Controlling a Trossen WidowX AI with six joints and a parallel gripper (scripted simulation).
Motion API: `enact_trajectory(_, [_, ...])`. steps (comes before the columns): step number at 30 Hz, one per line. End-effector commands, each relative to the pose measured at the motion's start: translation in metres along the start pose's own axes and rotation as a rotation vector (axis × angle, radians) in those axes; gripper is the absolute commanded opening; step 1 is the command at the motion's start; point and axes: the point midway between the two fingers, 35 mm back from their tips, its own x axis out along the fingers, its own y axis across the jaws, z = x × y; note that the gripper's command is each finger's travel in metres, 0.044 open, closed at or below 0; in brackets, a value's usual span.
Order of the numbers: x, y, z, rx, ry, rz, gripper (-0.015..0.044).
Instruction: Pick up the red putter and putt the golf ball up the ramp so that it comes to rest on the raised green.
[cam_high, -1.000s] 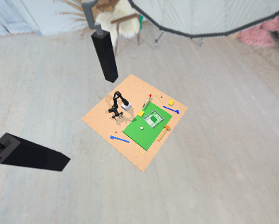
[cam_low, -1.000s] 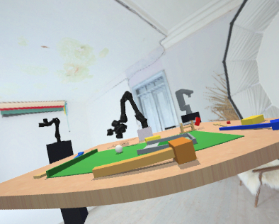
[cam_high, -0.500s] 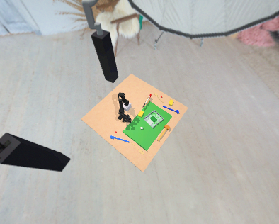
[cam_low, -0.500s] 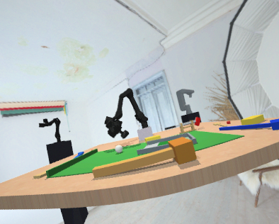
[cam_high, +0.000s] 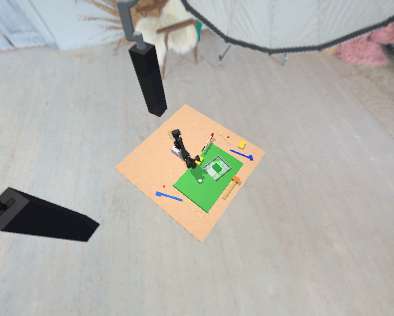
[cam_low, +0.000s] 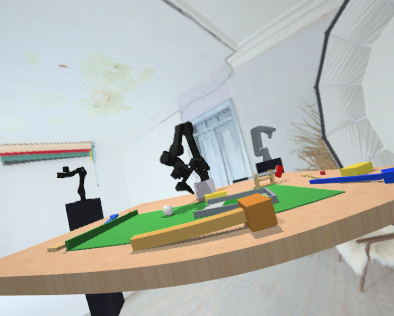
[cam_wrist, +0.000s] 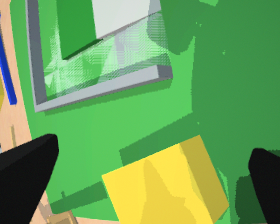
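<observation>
The red putter (cam_high: 212, 134) (cam_low: 279, 171) shows as a small red head at the mat's far side, by a small wooden stand; its shaft is hard to make out. The white golf ball (cam_high: 200, 180) (cam_low: 168, 210) rests on the green mat (cam_high: 200, 194) (cam_low: 310, 194). The raised dark green patch (cam_high: 216, 168) (cam_wrist: 77, 22) lies inside a grey frame, beside a pale ramp surface (cam_wrist: 117, 17). My gripper (cam_high: 195, 163) (cam_wrist: 156, 151) is open and empty above the mat by the yellow block (cam_high: 199, 160) (cam_low: 216, 194) (cam_wrist: 150, 192). In the exterior view its fingers are dark and hard to separate.
The grey frame (cam_low: 235, 206) (cam_wrist: 100, 90) stands on the mat. An orange-headed mallet (cam_high: 236, 179) (cam_low: 257, 212) lies along the near edge in the exterior view. Blue tools (cam_high: 169, 196) (cam_low: 345, 178) and another yellow block (cam_high: 242, 144) (cam_low: 356, 169) lie around the mat.
</observation>
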Motion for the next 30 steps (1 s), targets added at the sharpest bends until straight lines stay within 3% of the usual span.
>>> enact_trajectory(1, [0.028, 0.052, -0.037, -0.628, 0.199, -0.053, 0.0440])
enact_trajectory(17, [0.050, 0.138, -0.171, -2.117, 0.725, 0.123, 0.0440])
enact_trajectory(30, [0.064, 0.132, -0.176, -2.146, 0.736, 0.131, 0.0440])
